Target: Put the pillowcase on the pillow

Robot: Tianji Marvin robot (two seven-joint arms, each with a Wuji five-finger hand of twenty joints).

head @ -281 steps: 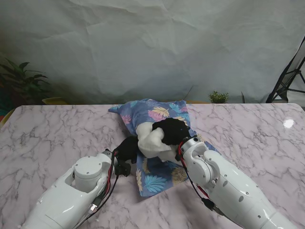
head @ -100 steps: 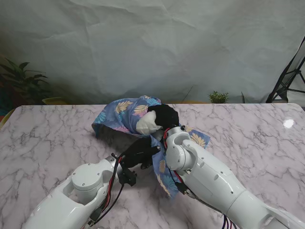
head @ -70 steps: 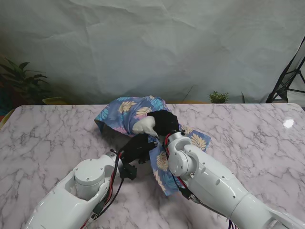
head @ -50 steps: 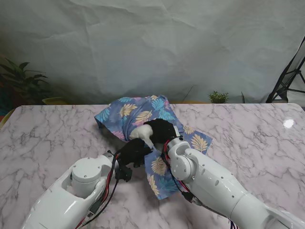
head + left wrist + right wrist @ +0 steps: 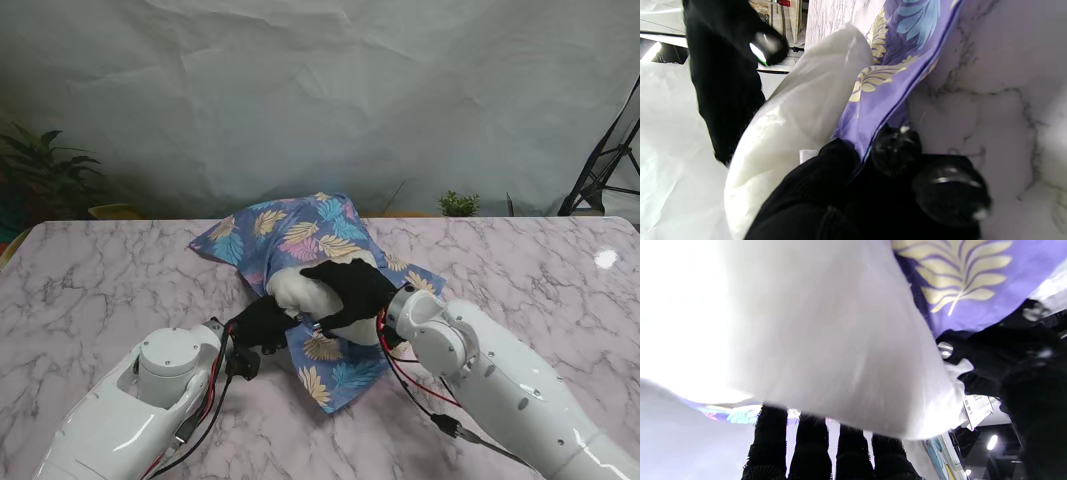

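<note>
We see the white pillow (image 5: 300, 292) mid-table (image 5: 100, 270), its far end inside the flowered pillowcase (image 5: 290, 232) (near end still bare). Our right hand (image 5: 352, 292) wraps its fingers (image 5: 810, 446) over the pillow's bare end. Our left hand (image 5: 262, 322) pinches the pillowcase's edge between its fingers (image 5: 895, 153).

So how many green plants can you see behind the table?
2. One big leafy plant at the far left, one small plant right of the pillowcase. Others may be hidden.

No readable text, labels, brands, numbers or signs in any view.
</note>
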